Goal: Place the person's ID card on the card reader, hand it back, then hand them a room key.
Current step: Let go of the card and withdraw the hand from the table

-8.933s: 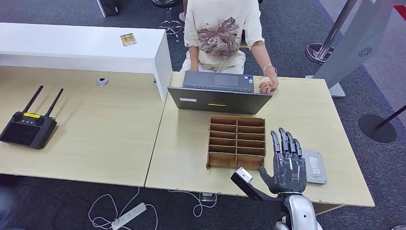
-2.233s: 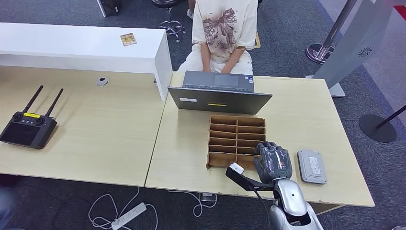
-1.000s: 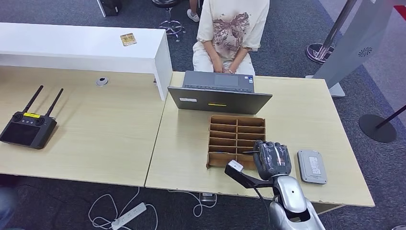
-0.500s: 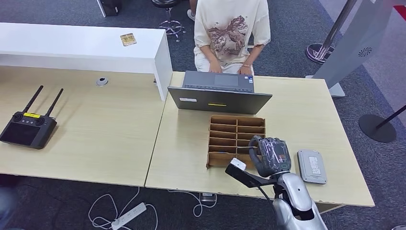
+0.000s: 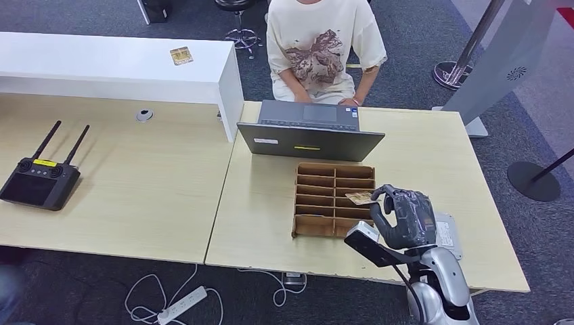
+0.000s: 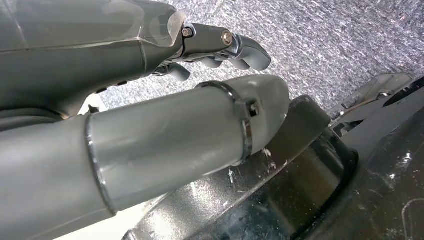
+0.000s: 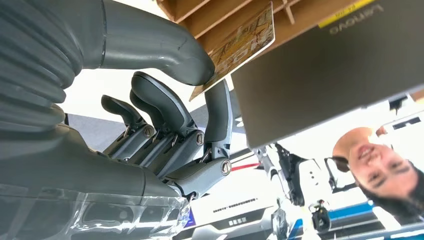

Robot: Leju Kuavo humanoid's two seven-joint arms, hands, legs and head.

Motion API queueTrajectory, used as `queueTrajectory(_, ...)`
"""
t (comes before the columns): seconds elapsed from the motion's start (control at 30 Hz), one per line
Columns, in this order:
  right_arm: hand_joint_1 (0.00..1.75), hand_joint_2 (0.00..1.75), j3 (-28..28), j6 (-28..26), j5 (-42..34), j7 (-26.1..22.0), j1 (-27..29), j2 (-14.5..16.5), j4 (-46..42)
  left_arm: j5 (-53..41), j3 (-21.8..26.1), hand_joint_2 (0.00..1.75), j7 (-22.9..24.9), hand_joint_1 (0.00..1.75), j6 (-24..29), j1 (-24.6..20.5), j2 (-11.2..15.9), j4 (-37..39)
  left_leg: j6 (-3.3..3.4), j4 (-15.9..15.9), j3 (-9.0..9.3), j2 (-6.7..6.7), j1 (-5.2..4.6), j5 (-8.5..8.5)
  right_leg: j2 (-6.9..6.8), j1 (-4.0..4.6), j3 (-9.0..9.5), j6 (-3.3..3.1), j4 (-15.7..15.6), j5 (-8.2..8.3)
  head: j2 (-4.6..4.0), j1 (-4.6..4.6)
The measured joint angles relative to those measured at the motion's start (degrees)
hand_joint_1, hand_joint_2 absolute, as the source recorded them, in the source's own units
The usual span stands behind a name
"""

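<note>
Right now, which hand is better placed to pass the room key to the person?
Right. The right hand already pinches the card above the wooden organizer, facing the person. The left hand hangs near the floor.

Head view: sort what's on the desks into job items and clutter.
Job items:
- room key card, pinched in the right hand
- wooden card organizer
- card reader

Clutter:
- laptop
- remote controller
- small card on the white counter

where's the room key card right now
In the head view the card is pinched in the right hand, held over the right side of the brown divided tray, left of the grey card reader.
</note>
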Motion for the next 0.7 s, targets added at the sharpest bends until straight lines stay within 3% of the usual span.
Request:
queueTrajectory(0.17,1.74,1.75,-1.7,1.5,-3.0,-3.5,2.5,0.0,-3.4,-0.2,0.0,0.00,-0.1,0.00,0.0,0.0,0.0,0.0,0.00,0.0,0.00,0.01,0.00,0.00,0.00,0.00,0.00,0.00,0.0,0.00,0.00,0.01)
queueTrajectory(0.43,1.75,1.75,-2.7,8.1,-18.9,-15.2,4.4,0.4,-7.5,-1.0,0.0,0.00,-0.5,0.00,0.0,0.0,0.0,0.0,0.00,0.0,0.00,0.02,0.00,0.00,0.02,0.00,0.01,0.00,0.0,0.00,0.00,0.00)
queueTrajectory(0.7,1.75,1.75,-2.3,9.9,-21.1,-17.4,1.4,1.6,-8.4,-1.5,0.0,0.00,-1.0,0.00,0.0,0.0,0.0,0.0,0.00,0.0,-0.01,0.02,0.00,0.01,0.02,0.00,0.03,0.00,0.0,0.01,0.00,-0.01)
